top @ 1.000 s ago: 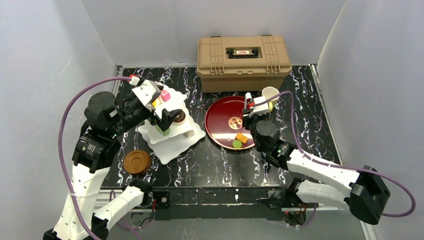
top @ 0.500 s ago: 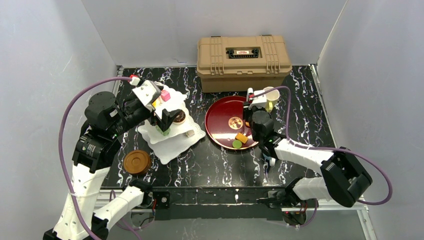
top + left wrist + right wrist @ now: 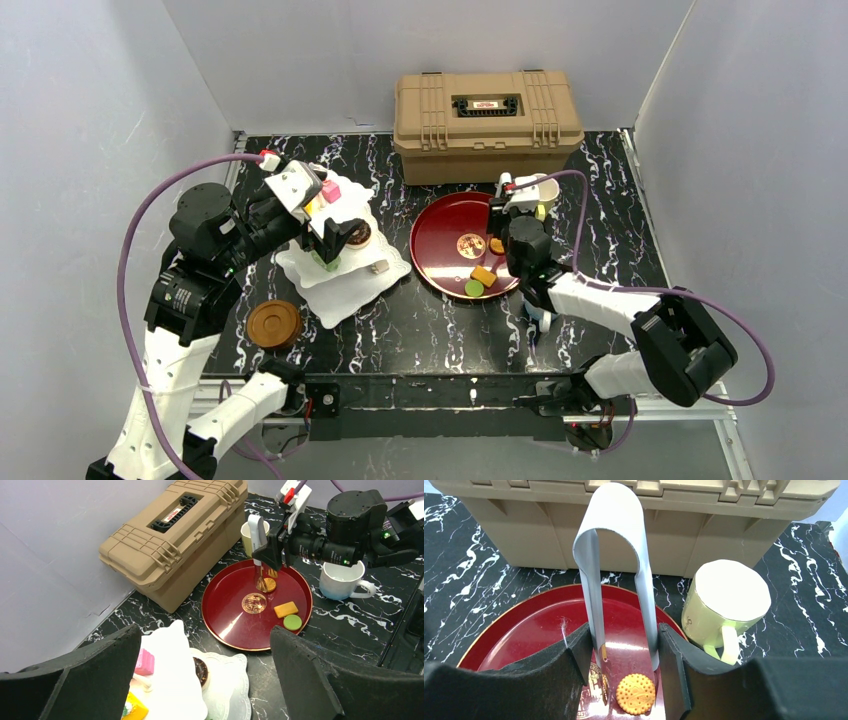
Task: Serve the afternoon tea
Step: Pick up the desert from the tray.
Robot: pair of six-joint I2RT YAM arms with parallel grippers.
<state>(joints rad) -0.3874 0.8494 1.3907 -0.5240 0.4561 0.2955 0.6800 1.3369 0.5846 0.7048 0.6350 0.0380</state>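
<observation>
Two tools differ: the right tool (image 3: 624, 650) presses both fingers against white tongs (image 3: 616, 540), whose tips reach down beside a round orange biscuit (image 3: 636, 694) on the dark red tray (image 3: 524, 630), near the cream-yellow mug (image 3: 724, 605). The left tool (image 3: 206, 645) gapes wide, empty, above the white stand (image 3: 345, 275).

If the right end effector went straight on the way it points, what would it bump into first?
Probably the round orange biscuit on the dark red tray. The right end effector grips white tongs whose tips point down at it; how near is unclear.
</observation>
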